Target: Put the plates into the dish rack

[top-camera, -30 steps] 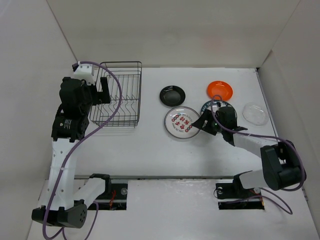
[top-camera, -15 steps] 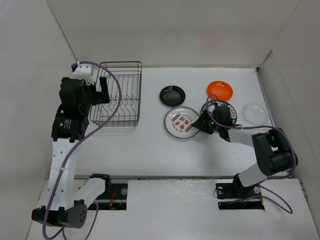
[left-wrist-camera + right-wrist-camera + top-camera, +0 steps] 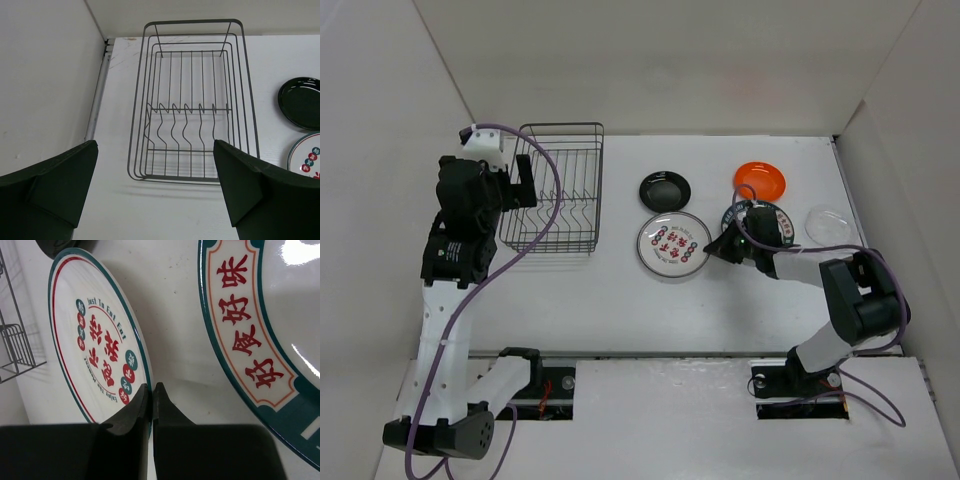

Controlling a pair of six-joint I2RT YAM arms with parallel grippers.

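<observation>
My right gripper (image 3: 151,387) is shut on the right rim of the white plate with the red pattern (image 3: 100,350), which lies at the table's middle (image 3: 670,245). The green-rimmed plate (image 3: 763,222) lies just right of it, partly under my right arm. Behind them are the small black plate (image 3: 665,190) and the orange plate (image 3: 760,180). The wire dish rack (image 3: 560,190) stands at the left with nothing in it. My left gripper (image 3: 155,142) hangs open over the rack's near end.
A clear shallow dish (image 3: 830,226) sits at the far right near the side wall. White walls close in the table on the left, back and right. The left arm's purple cable (image 3: 545,215) drapes across the rack.
The right gripper's jaws have closed onto the red-patterned plate's rim, and that plate has shifted a little to the left. The left arm has stayed put.
</observation>
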